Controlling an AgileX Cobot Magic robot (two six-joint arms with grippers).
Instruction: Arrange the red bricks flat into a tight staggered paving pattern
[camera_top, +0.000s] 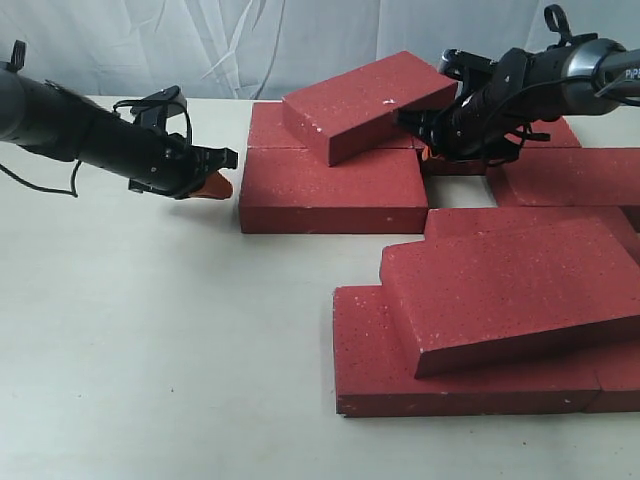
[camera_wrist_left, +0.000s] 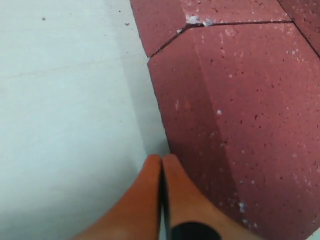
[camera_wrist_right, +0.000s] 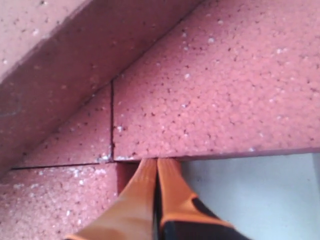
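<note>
Two of the dark red, gritty rectangular paving bricks (camera_top: 330, 190) ride tilted on the flat layer: upper brick (camera_top: 365, 100), lower brick (camera_top: 510, 290). Left gripper (camera_top: 218, 186) and right gripper (camera_top: 432, 152) are both pinched together, empty. I'd nudge the upper brick off slowly, fingertips low against its edge.

Bright, even, diffuse light. Soft, faint shadows hug the red bricks (camera_top: 330, 190) on the pale bench (camera_top: 150, 350). Wrist views are softer; the left tool (camera_wrist_left: 161, 161) and right tool (camera_wrist_right: 156, 164) blur up close.
</note>
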